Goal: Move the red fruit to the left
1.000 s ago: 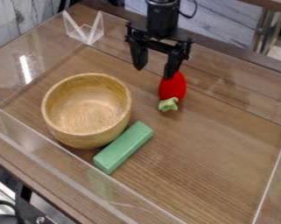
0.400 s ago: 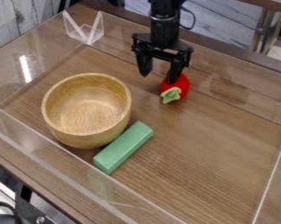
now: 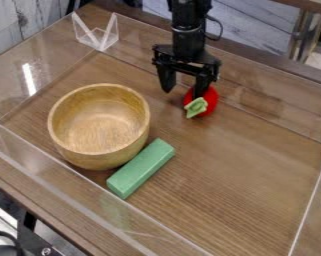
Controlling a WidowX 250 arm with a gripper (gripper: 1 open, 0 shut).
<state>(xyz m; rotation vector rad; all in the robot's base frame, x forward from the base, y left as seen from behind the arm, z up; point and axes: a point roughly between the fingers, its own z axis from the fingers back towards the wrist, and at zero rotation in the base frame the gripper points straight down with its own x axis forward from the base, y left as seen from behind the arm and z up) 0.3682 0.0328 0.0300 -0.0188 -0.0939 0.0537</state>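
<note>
The red fruit (image 3: 200,100) is a small matte strawberry with a green stem end, lying on the wooden table right of centre. My gripper (image 3: 188,84) points straight down just above it and slightly to its upper left. Its black fingers stand open, one left of the fruit and one over the fruit's top. Nothing is gripped between them.
A wooden bowl (image 3: 100,124) sits at the left. A green rectangular block (image 3: 143,167) lies just below it. Clear acrylic walls (image 3: 29,80) ring the table, with a clear bracket (image 3: 95,33) at the back left.
The gripper has come down and moved away from the camera, closer over the red fruit, with its fingers still open. The fruit has shifted slightly and turned, but the bowl and block have not moved.
</note>
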